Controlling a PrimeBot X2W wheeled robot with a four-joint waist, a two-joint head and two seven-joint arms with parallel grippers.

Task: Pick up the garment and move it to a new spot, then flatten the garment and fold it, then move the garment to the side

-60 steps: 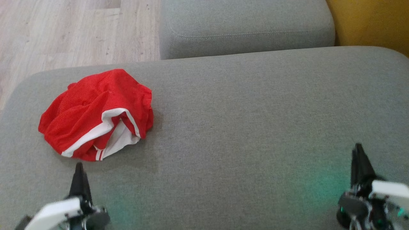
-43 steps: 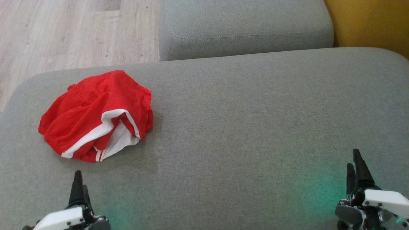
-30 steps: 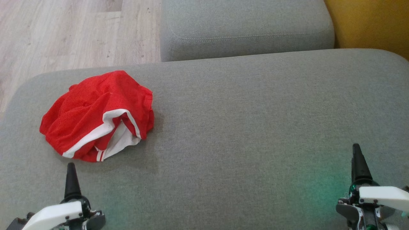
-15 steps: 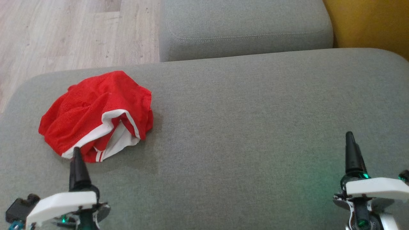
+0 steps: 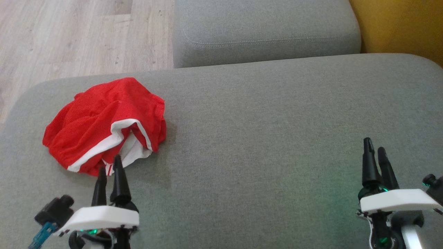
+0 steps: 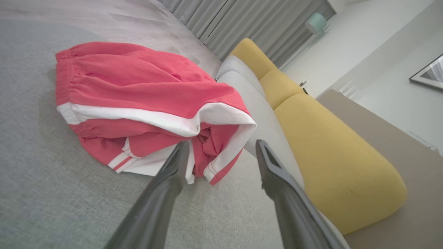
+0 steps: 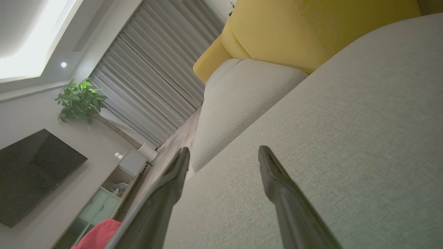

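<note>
The garment is a pair of red shorts with white trim. It lies crumpled on the grey seat cushion, right in front of the left gripper. It looks light, soft and limp, some thin sporty fabric. I'd expect it to sag and drape the moment it's lifted, and it isn't fragile. A pinch on one loose layer would probably just peel that layer off the heap. The better hold looks like the thick white-edged fold at the near hem, which sits directly ahead of the fingers.

The left arm is low over the cushion, its fingers pointing forward at that hem with the jaws spread wide and nothing between them. In the wrist view the tip of one finger overlaps the white trim, but I can't tell whether it touches.

The right gripper is well off to the garment's right above bare cushion, also spread open and empty, its fingers pointing forward.
</note>
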